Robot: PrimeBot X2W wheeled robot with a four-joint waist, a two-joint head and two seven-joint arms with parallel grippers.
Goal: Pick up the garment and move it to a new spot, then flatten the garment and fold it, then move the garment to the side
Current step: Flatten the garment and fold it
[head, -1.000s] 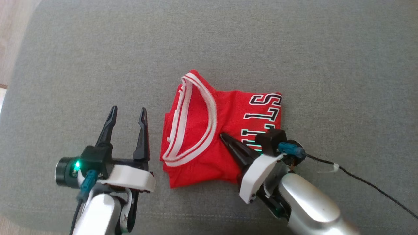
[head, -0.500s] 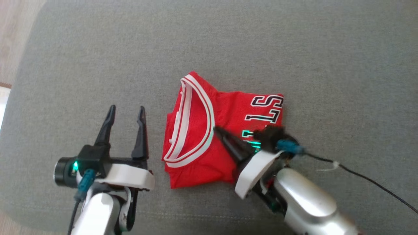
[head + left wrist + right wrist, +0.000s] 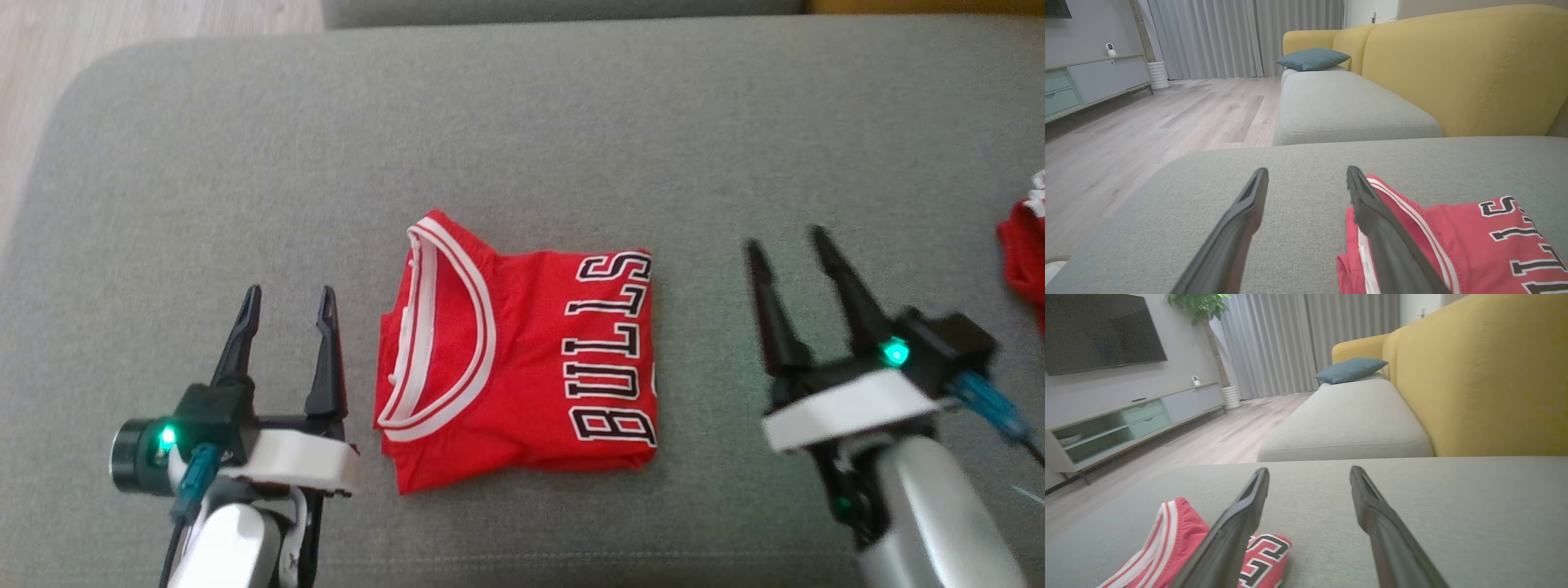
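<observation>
The garment (image 3: pixel 522 367) is a red jersey with white trim and black "BULLS" lettering, lying folded in a rough square on the grey cushion (image 3: pixel 522 122). My left gripper (image 3: pixel 286 298) stands open just left of it, empty. Well to the right of the garment, my right gripper (image 3: pixel 788 245) is open and empty too. In the left wrist view the garment (image 3: pixel 1474 241) lies right of the open fingers (image 3: pixel 1372 220). In the right wrist view the garment (image 3: pixel 1180 535) lies left of the fingers (image 3: pixel 1237 522).
Another red cloth (image 3: pixel 1024 261) lies at the cushion's right edge. Wooden floor (image 3: pixel 155 20) shows beyond the cushion's far left corner. A yellow sofa back (image 3: pixel 1461 65), a second grey seat (image 3: pixel 1347 106) and a teal pillow (image 3: pixel 1312 59) stand ahead.
My right gripper has let go of the garment, opened and drawn away to the right. The head camera has shifted, so the whole picture sits differently. The garment still lies folded much as before.
</observation>
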